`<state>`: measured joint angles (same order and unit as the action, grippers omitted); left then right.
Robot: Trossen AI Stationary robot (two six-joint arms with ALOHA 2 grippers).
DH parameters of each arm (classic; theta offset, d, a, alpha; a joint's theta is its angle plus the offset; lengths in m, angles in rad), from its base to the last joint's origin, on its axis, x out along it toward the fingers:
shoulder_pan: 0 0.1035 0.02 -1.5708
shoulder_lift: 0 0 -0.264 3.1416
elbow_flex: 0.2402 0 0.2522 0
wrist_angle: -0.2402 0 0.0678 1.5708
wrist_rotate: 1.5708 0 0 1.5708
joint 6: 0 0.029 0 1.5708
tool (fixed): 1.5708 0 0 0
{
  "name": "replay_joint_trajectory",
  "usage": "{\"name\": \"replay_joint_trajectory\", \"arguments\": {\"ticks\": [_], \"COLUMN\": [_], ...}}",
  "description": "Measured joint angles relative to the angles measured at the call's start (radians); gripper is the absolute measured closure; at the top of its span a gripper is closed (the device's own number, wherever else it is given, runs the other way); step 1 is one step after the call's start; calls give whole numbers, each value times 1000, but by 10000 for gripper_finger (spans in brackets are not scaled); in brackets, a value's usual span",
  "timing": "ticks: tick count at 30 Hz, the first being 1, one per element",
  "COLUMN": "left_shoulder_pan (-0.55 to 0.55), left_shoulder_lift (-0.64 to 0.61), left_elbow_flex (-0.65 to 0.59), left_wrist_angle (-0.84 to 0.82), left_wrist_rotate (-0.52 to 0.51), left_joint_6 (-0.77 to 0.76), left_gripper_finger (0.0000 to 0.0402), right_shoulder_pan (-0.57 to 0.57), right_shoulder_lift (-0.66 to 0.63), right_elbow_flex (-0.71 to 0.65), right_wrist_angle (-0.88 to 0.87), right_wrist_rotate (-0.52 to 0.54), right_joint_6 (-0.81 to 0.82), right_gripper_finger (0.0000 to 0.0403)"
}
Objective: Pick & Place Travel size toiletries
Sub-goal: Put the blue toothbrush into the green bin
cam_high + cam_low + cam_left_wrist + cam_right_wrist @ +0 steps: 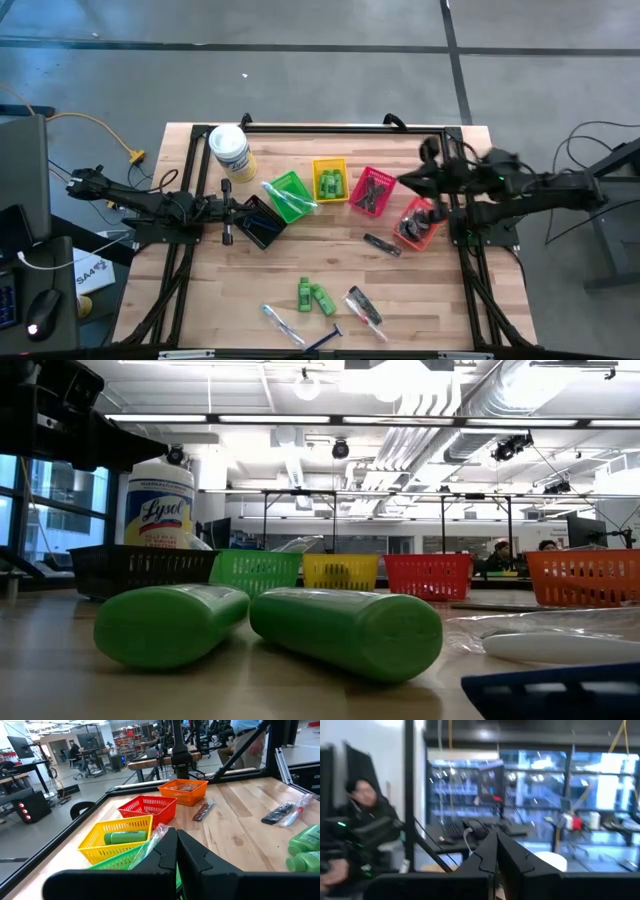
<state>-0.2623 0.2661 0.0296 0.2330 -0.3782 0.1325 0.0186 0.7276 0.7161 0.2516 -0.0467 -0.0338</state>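
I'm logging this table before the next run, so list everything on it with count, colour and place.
baskets: five, black, green, yellow, red, orange, row across the table's middle
wipes tub: one, white with yellow label, far left corner
green bottles: two, near edge
comb: one, dark, beside the orange basket
razor: one, blue handle, near edge
left gripper: shut, at the black basket
right gripper: shut, above the red basket

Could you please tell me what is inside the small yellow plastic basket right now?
The yellow plastic basket holds bright green mini bottles; the left wrist view shows one lying flat. The mesh wall hides the basket floor, so anything beneath stays unseen.
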Motion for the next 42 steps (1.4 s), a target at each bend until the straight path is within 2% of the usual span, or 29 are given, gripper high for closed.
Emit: {"name": "replay_joint_trajectory", "arguments": {"ticks": [3, 8, 16, 21, 31, 42], "left_shoulder_pan": [0, 0, 0, 0, 0, 0], "left_shoulder_lift": [0, 0, 0, 0, 0, 0], "left_elbow_flex": [0, 0, 0, 0, 0, 0], "left_wrist_angle": [1, 3, 3, 3, 3, -5], "left_wrist_rotate": [0, 0, 0, 0, 0, 0], "left_joint_6": [-1, -5, -4, -4, -4, -5], "left_gripper_finger": [402, 402, 402, 402, 402, 402], "right_shoulder_pan": [0, -1, -1, -1, -1, -2], "right_shoulder_lift": [-144, -381, -620, -670, -675, -675], "right_elbow_flex": [-149, -355, -573, -641, -704, -708], "right_wrist_angle": [70, 108, 104, 105, 103, 89], "right_wrist_rotate": [-32, 17, 17, 18, 18, 21], "right_joint_6": [18, 37, 66, 64, 60, 16], "right_gripper_finger": [400, 400, 400, 399, 398, 399]}}
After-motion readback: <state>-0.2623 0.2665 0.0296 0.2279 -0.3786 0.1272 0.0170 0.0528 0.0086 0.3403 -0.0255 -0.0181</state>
